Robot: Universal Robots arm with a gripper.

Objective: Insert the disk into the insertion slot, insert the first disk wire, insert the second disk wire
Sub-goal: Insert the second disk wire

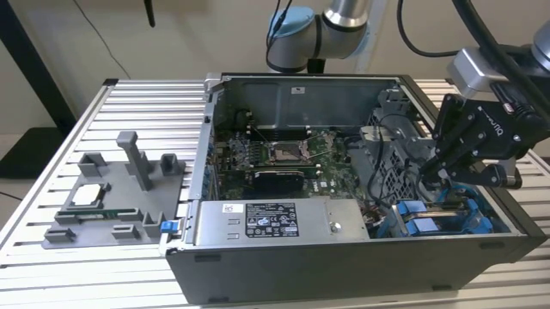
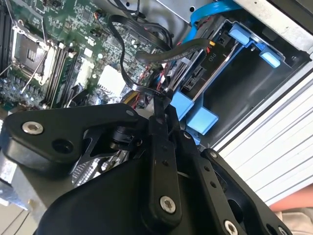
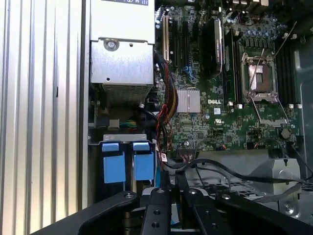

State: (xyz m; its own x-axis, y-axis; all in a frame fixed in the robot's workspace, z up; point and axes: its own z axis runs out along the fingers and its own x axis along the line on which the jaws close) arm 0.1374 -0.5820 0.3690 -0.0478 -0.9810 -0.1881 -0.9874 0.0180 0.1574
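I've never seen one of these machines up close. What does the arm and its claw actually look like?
The arm is built of silver-grey tubes with a light blue cap at the joint. Thick black cables loop along it. The claw is matt black: flat linked bars held by silver screws, narrowing to slim fingers. A grey block sits above it.

From my station, the gripper (image 2: 161,105) body hides its own fingertips and the disk (image 2: 203,73) end beyond them; I cannot judge the grip.
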